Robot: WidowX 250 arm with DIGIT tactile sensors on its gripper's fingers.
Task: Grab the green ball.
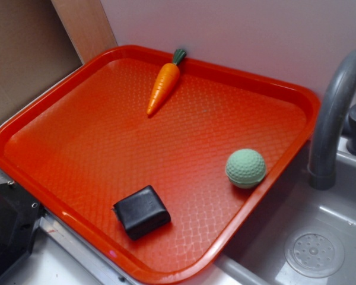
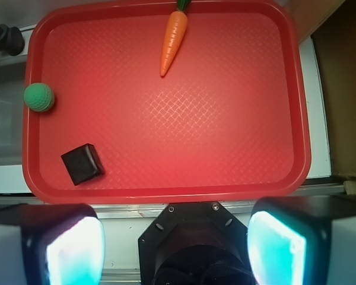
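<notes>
1. Three loose items are counted on one red tray (image 1: pixel 59 196): one green ball (image 1: pixel 245 168), one black block (image 1: pixel 141 211), one toy carrot (image 1: pixel 164 85).
2. Tray floor is textured and mostly bare; a wide clear band is seen through the middle, between the carrot at the far rim and the block and ball nearer the other side.
3. Green ball: sits against the raised tray rim on the sink side, in the exterior view at right-centre. In the wrist view the ball (image 2: pixel 39 97) is seen at the tray's left edge, touching the rim wall. Room is open on its inner side only.
4. Black block (image 2: pixel 82 164): lies flat, slightly rotated, near the tray corner closest to the gripper, close to the near rim, well apart from the ball.
5. Carrot (image 2: pixel 173 41): lies flat, green top touching the far rim, tip pointed into the tray, well apart from both other items.
6. Outside the tray: a grey sink basin (image 1: pixel 338 225) with a drain disc and a grey faucet (image 1: pixel 335 113) are located just beyond the ball-side rim.
7. Gripper (image 2: pixel 175 237): seen only in the wrist view, held off the tray past its near rim, fingers (image 2: pixel 68 249) spread wide, nothing between them.
</notes>
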